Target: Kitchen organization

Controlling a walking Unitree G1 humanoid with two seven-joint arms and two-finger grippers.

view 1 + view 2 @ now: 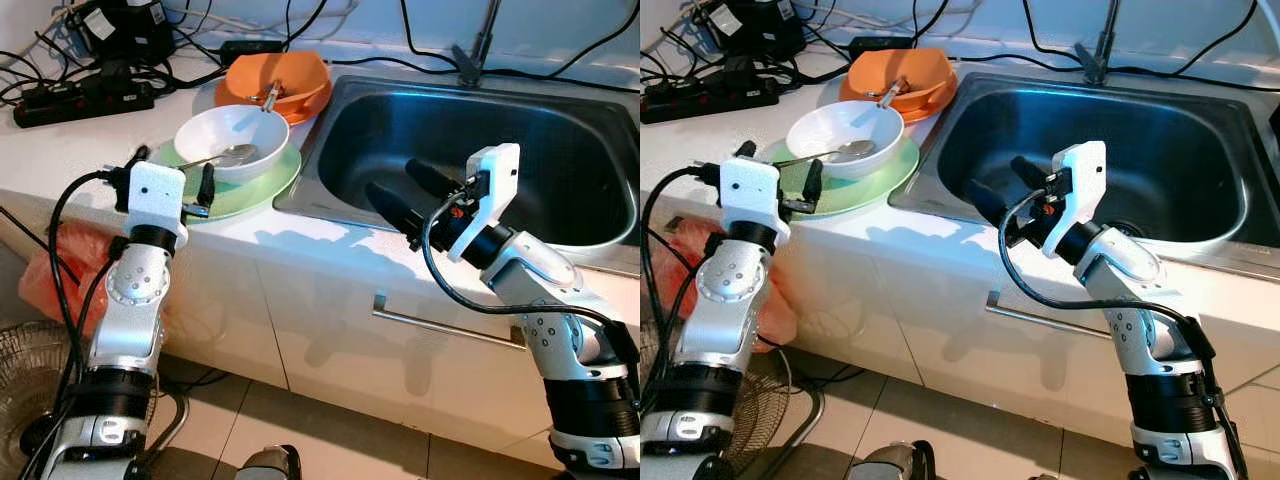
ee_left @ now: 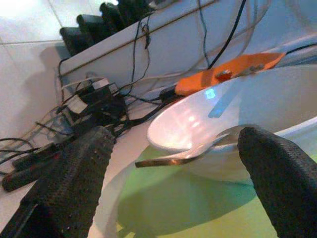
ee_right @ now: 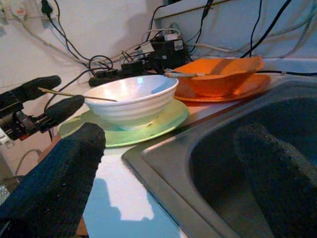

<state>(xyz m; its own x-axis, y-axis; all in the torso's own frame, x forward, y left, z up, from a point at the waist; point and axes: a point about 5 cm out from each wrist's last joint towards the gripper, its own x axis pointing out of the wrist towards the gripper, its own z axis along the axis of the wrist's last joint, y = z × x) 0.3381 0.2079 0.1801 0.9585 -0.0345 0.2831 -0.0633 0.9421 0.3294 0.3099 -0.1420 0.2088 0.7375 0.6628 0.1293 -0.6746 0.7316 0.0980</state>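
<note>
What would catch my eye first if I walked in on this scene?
Probably the stacked dishes on the white counter: a white bowl with a spoon in it on a green plate, and behind them an orange bowl. The left gripper sits open at the green plate's edge, its fingers either side of the spoon's handle. The right gripper hangs open over the steel sink beside them.

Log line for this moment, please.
left gripper: open at green plate edge | right gripper: open over sink | white bowl, spoon: untouched
</note>
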